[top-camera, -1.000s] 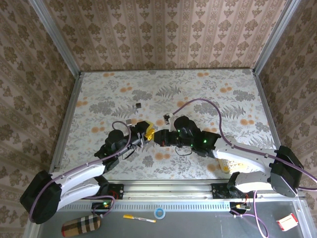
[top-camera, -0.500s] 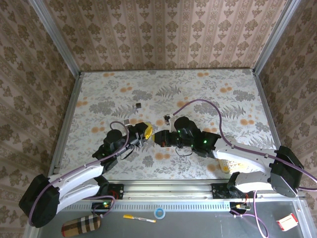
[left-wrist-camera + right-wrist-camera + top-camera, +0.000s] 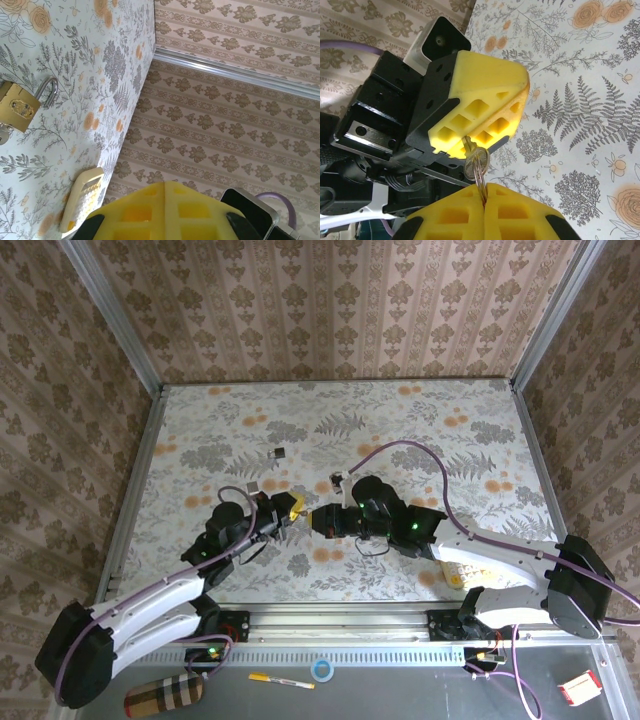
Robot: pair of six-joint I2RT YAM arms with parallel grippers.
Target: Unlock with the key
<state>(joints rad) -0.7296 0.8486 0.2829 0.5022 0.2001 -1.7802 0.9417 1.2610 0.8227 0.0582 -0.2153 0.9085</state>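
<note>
Key [image 3: 468,146]: the round head shows, sticking out from between the fingers of the left end effector [image 3: 470,136]. The blade is hidden inside the grip. A metal ring [image 3: 476,168] hangs on the key, just below the left end effector's tips, and its lower edge runs into the seam of the right end effector [image 3: 483,192].

Left end effector: yellow fingers pressed together, clamped on the key. In its own wrist view the left end effector [image 3: 165,189] shows no gap between the fingers.

Right end effector: fingers also closed with no gap, pinching the ring.

From above, the left end effector [image 3: 291,506] and right end effector [image 3: 317,520] sit tip to tip, almost touching, over the middle of the flowered bench [image 3: 430,430]. The key is between them, too small to make out there.

Brass padlock [image 3: 18,104] lies flat on the bench, ahead of the left end effector and off to the left in its wrist view, well apart from the fingers. Its silver shackle [image 3: 48,89] looks open. A small silvery piece at the padlock's lower corner is cut off by the frame edge, so I can't tell what it is.

Cream calculator [image 3: 82,198] lies on the bench nearer the left end effector than the padlock. From above, the calculator [image 3: 456,566] sits behind the right end effector, partly under that arm.
</note>
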